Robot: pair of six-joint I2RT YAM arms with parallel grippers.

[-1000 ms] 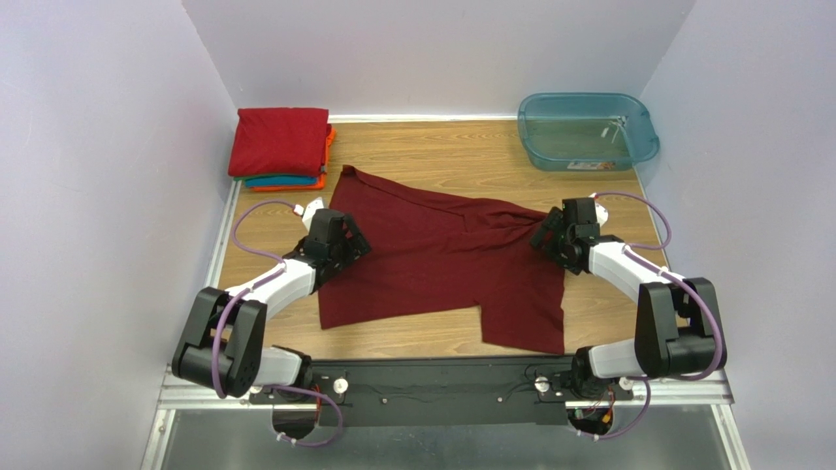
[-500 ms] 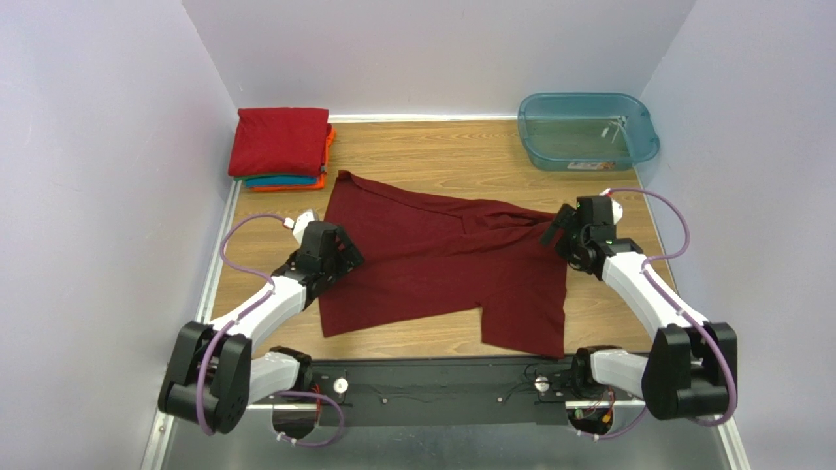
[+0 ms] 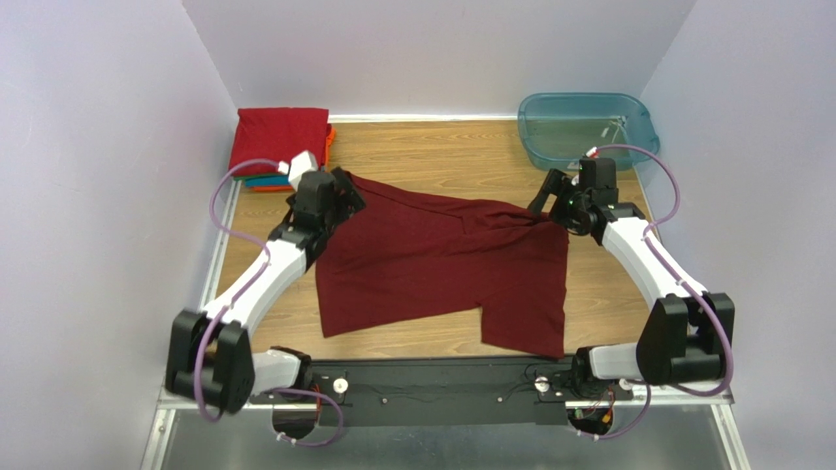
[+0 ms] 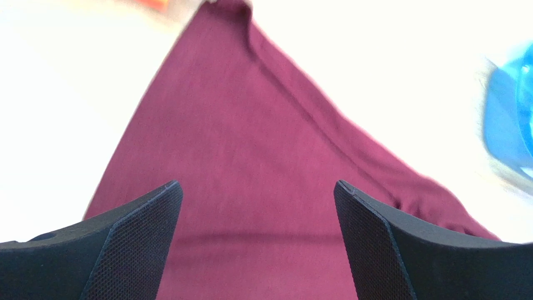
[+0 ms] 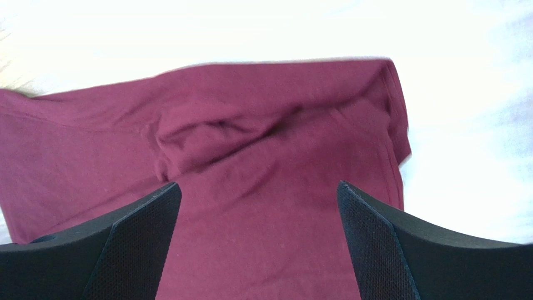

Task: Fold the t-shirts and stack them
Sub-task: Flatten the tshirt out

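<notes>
A dark maroon t-shirt (image 3: 442, 264) lies spread out and rumpled on the wooden table (image 3: 432, 147). At the back left sits a stack of folded t-shirts (image 3: 280, 142), bright red on top with teal and orange beneath. My left gripper (image 3: 339, 191) is open, over the shirt's far left corner, and the left wrist view shows maroon cloth (image 4: 250, 156) between its fingers (image 4: 134, 237). My right gripper (image 3: 549, 201) is open too, over the shirt's bunched right upper edge (image 5: 250, 144). Neither holds anything.
A translucent teal plastic tub (image 3: 587, 129) stands at the back right corner, just behind the right gripper. White walls close in the table on three sides. A metal rail runs along the left edge (image 3: 221, 264).
Both arms have reached further away from their bases: the left gripper moved up along the shirt's left edge to its far corner, the right one moved back toward the tub. The shirt lies unchanged.
</notes>
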